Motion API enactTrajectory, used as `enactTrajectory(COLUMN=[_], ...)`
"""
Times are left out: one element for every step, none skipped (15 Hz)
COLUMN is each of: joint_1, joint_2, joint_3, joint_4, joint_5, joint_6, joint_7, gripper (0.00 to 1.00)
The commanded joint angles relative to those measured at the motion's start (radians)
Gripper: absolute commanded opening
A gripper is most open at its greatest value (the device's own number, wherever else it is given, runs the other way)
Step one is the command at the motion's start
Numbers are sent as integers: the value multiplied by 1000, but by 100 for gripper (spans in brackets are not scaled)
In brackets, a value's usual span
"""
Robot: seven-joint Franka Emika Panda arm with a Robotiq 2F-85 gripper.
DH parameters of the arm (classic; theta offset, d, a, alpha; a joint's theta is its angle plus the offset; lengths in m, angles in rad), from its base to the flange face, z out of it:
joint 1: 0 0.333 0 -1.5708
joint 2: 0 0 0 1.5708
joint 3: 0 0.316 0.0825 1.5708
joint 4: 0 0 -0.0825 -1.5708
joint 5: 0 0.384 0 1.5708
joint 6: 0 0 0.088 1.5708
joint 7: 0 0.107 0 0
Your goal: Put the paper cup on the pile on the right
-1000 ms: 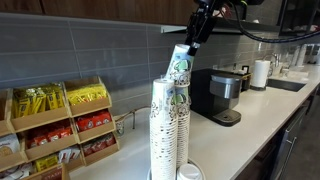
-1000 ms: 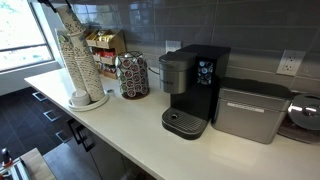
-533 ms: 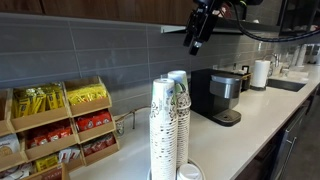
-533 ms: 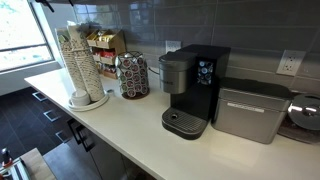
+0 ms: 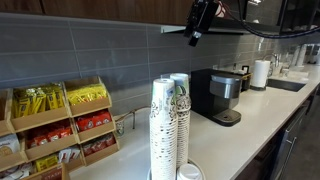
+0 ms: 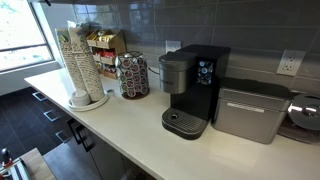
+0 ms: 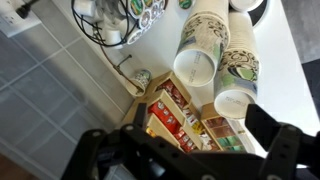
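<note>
Both fingers (image 7: 92,150) of my hand (image 7: 185,148) stand wide apart in the wrist view with nothing between them, so the hand is released and empty. In an exterior view the hand (image 5: 195,28) hangs high above the cups, well apart from them, near the dark cabinets.

Straight below it are two tall stacks standing side by side on the table (image 5: 255,115). The paper cup (image 5: 179,84) looks to me to be the top one on the right pile (image 5: 181,130), seated level and nested, its bottom a touch higher than that of the left pile (image 5: 160,130). From the wrist camera I see closed bottoms from above, but I cannot say for sure which bottom belongs to which pile.

If I had to take the cup again, I judge it very light and thin-walled, easy to crush and rather smooth on its printed skin. I would pinch it softly just above the rolled rim, where it is stiffest. A nested cup may drag its neighbour up with it.

Farther out, a snack rack (image 5: 60,125) stands to the left of the piles and a coffee machine (image 5: 222,95) to the right.
</note>
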Motion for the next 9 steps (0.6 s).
enactTrajectory(joint_1=[-51,-60,-70,-81,-93,-105,-115,-128,-137], joint_2=[-30,-33,-46,-54,-60,-66,-92,-99,-109], joint_3=[48,57,61,70,79,89,89,97,100], joint_4=[0,3,-4,-6,-7,-7,-30,-33,-37], joint_5=[-88,-109,-123,-143,-165,-189,-199,-218,-219], joint_6=[17,17,12,13,13,12,2,-1,-20], joint_7=[172,221,271,320,368,415,459,505,552], gripper=[100,100,100,100,100,100,100,100,100])
